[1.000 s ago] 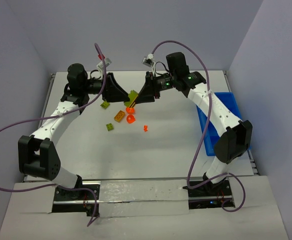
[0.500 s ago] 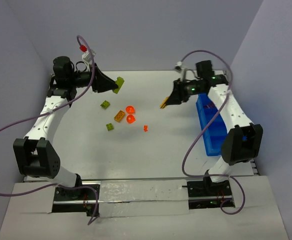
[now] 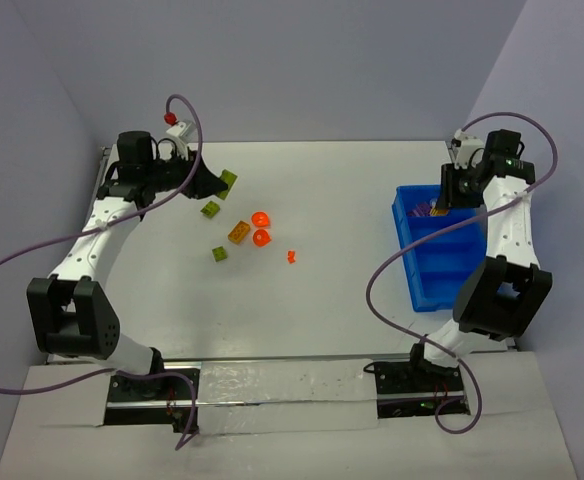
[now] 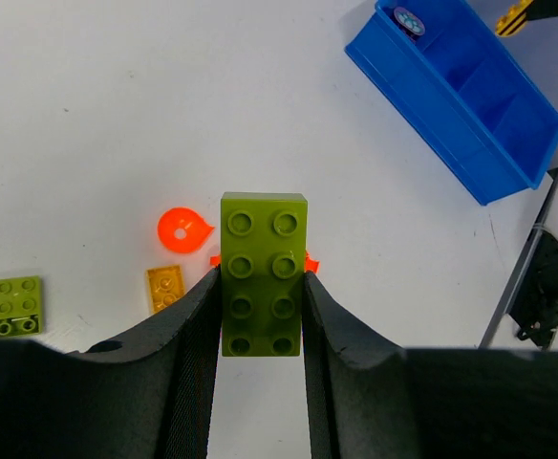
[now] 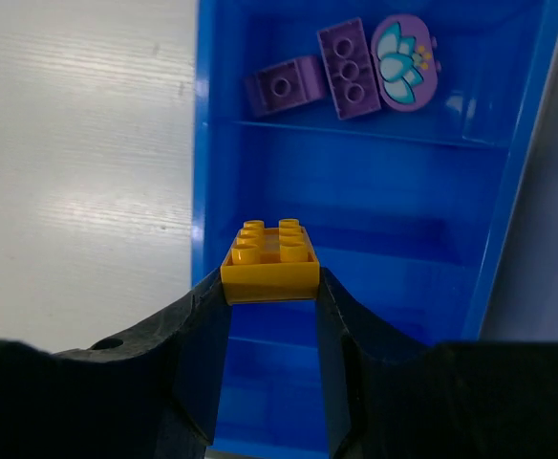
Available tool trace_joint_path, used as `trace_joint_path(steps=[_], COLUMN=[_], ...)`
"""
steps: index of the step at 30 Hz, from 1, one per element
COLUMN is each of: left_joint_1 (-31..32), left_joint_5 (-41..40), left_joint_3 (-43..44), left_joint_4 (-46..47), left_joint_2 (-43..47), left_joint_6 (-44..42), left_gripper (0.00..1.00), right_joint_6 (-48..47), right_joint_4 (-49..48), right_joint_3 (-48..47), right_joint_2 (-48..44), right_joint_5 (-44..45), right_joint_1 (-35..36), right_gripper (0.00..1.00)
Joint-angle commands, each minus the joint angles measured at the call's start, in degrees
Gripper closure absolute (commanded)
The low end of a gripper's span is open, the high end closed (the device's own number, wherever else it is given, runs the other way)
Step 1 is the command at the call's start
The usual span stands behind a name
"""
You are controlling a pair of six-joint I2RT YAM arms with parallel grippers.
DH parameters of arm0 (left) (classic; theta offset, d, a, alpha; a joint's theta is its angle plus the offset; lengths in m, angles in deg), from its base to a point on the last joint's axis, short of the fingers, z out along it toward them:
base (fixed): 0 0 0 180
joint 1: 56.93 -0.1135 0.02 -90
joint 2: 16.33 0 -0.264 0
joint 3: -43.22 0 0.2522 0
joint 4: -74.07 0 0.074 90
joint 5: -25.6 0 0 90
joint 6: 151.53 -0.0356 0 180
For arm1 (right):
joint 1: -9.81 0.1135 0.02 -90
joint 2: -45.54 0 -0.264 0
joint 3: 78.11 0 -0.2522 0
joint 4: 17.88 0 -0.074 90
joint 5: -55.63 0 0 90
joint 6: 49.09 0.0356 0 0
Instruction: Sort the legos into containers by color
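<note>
My left gripper [image 3: 219, 184] is shut on a lime-green brick [image 4: 263, 273] and holds it above the table's back left. My right gripper [image 3: 440, 207] is shut on a yellow brick [image 5: 270, 258], hanging over the blue tray [image 3: 437, 272] near its left wall [image 5: 203, 143]. The tray's far compartment holds two purple bricks [image 5: 346, 69] and a rounded purple piece [image 5: 403, 50]. Loose on the table lie two green bricks [image 3: 210, 209] [image 3: 219, 254], a yellow plate [image 3: 238, 232], two rounded orange pieces [image 3: 260, 219] [image 3: 262, 238] and a tiny orange piece [image 3: 291, 257].
The tray stands at the table's right edge, close to the right arm's upright link [image 3: 497, 290]. Purple cables loop from both arms over the table. Grey walls close in the back and sides.
The right arm has swung from the table's middle to above the tray, carrying the yellow brick. The left arm has pulled back to the left with the green brick.
</note>
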Motion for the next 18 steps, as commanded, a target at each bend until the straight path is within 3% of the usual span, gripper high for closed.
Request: trace_joint_path(steps=[1,13,18], left_joint_1=[0.04,0.04,0.04], left_joint_5=[-2.74,-3.93,-4.10], left_joint_3=[0.04,0.15,-0.23], left_joint_4=[1.06,1.99,2.37], left_joint_2=[2.73,1.44,1.15], left_joint_6=[-0.83,0.07,0.24], left_gripper=[1.00,1.00,1.00], right_joint_6=[1.08,3.29,3.87], right_joint_4=[-1.98,-10.74,-13.15], right_joint_3=[2.31,5.02,4.96], right_joint_2=[2.88,9.88,12.48], right_joint_5=[7.11,10.70,11.92], right_joint_1=[-0.24,0.17,0.94], right_gripper=[1.00,1.00,0.94])
